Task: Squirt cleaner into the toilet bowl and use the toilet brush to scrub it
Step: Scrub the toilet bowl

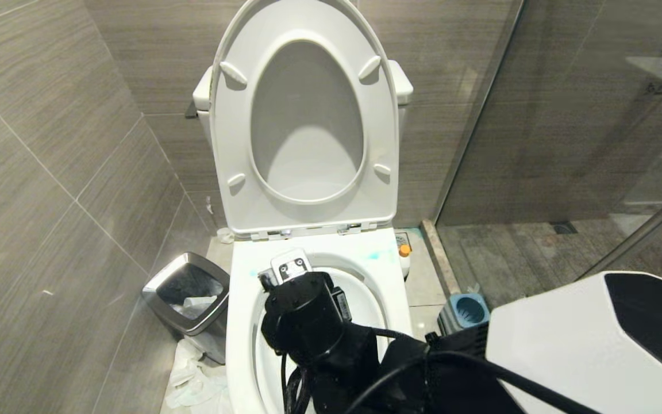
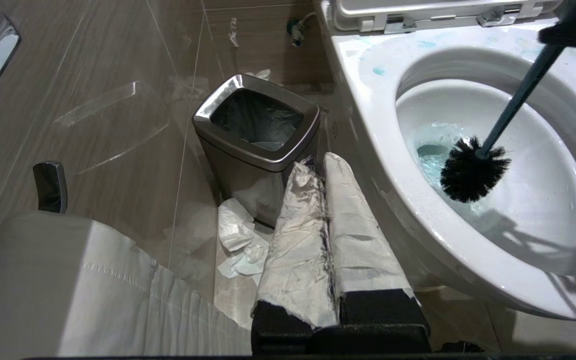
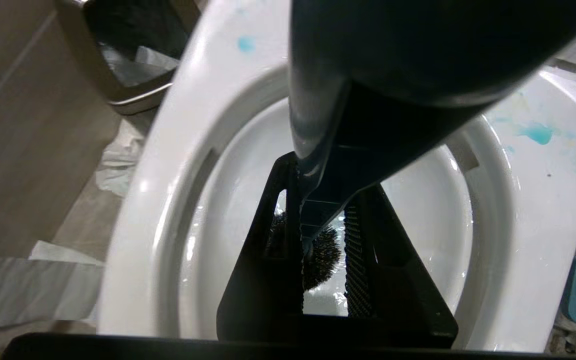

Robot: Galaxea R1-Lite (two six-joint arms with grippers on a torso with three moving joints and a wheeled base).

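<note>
The white toilet bowl [image 1: 239,322] stands with seat and lid [image 1: 308,190] raised. My right wrist [image 1: 302,313] hangs over it and hides the fingers in the head view. The right gripper [image 3: 325,175] points down into the bowl [image 3: 138,200], shut on the slate-blue handle [image 3: 313,125] of the toilet brush. The dark brush head [image 2: 474,175] sits low in the bowl [image 2: 368,125], at the bluish water [image 2: 430,160]. Cleaner shows as pale blue blots [image 3: 538,134] on the back rim. My left gripper [image 2: 320,162], its fingers wrapped in white, is shut and empty beside the bowl.
A steel-rimmed black bin [image 1: 190,293] stands left of the toilet, with crumpled paper [image 2: 238,240] on the floor by it. The blue brush holder [image 1: 464,310] stands on the right, near a small white container with an orange cap [image 1: 404,251]. A glass shower partition [image 1: 566,115] closes off the right.
</note>
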